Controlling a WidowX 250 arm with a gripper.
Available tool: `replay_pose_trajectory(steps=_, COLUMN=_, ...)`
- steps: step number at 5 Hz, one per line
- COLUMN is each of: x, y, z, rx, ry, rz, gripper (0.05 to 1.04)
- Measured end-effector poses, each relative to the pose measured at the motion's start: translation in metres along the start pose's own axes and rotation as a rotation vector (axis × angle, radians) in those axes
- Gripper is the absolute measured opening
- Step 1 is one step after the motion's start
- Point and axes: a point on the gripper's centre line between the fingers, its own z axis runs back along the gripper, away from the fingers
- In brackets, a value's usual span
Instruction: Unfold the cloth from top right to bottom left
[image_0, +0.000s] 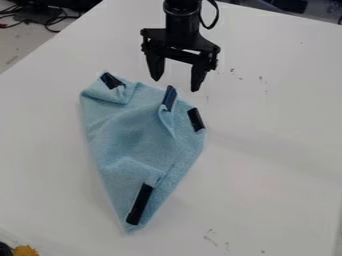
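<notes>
The blue cloth (130, 137) is lying rumpled, left of the frame's centre. Its top-left corner is being kept folded over, and a raised fold is running from its top edge towards its lower tip. By appearances, the unfolding is being left largely undone: the folded layer is waiting to be drawn towards the lower left and flattened. On its black strips (139, 204) no lettering is being made out. Just above, at upper centre, the pincer (176, 85) is being held spread and empty over the white worktop (270, 150).
</notes>
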Motion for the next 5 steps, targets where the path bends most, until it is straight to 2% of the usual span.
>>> replay_pose_trajectory(steps=3, x=-0.008, y=-0.001, z=-0.033, rx=-0.025, ry=0.082, rz=0.011, gripper=1.0)
replay_pose_trajectory(steps=5, x=0.007, y=0.008, z=-0.051, rx=-0.048, ry=0.093, rz=-0.004, gripper=0.963)
